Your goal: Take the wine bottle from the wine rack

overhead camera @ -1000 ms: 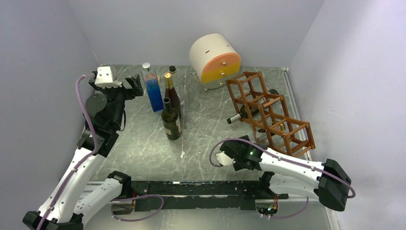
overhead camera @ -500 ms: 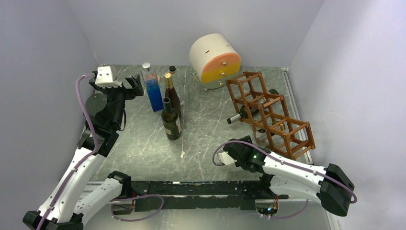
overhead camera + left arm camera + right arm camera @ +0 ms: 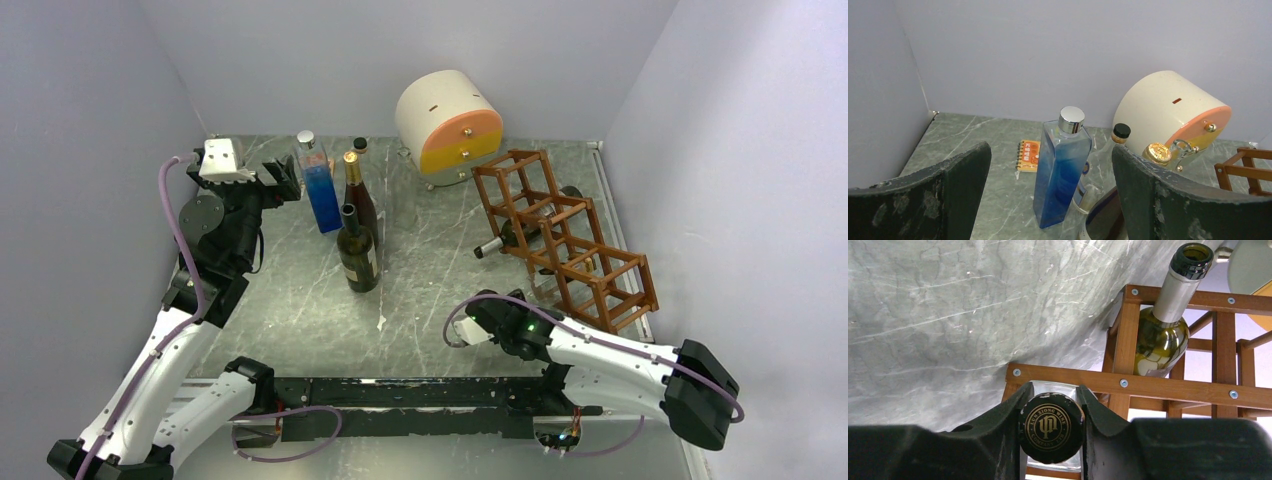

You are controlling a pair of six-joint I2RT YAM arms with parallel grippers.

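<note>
The reddish-brown wine rack (image 3: 600, 262) stands at the right of the table, and its bars (image 3: 1148, 386) fill the right wrist view. A wine bottle with a black cap printed in gold (image 3: 1051, 427) lies in a low cell, neck toward me. My right gripper (image 3: 1051, 426) is shut on that capped neck, one finger on each side. From above, the right gripper (image 3: 512, 305) sits at the rack's near-left corner and hides the bottle. A second, green bottle (image 3: 1160, 340) with a silver neck (image 3: 495, 245) lies in a higher cell. My left gripper (image 3: 283, 180) hangs open at the back left, holding nothing.
Upright bottles stand at the back left: a blue square one (image 3: 322, 185), a brown gold-capped one (image 3: 358, 195) and a dark green one (image 3: 357, 255). A cream and orange round drawer box (image 3: 450, 125) sits behind the rack. A small orange notebook (image 3: 1028, 155) lies by the wall.
My right arm has slid a little toward the rack, and its jaws have gone from open to shut on the bottle's capped neck. The left arm has not moved.
</note>
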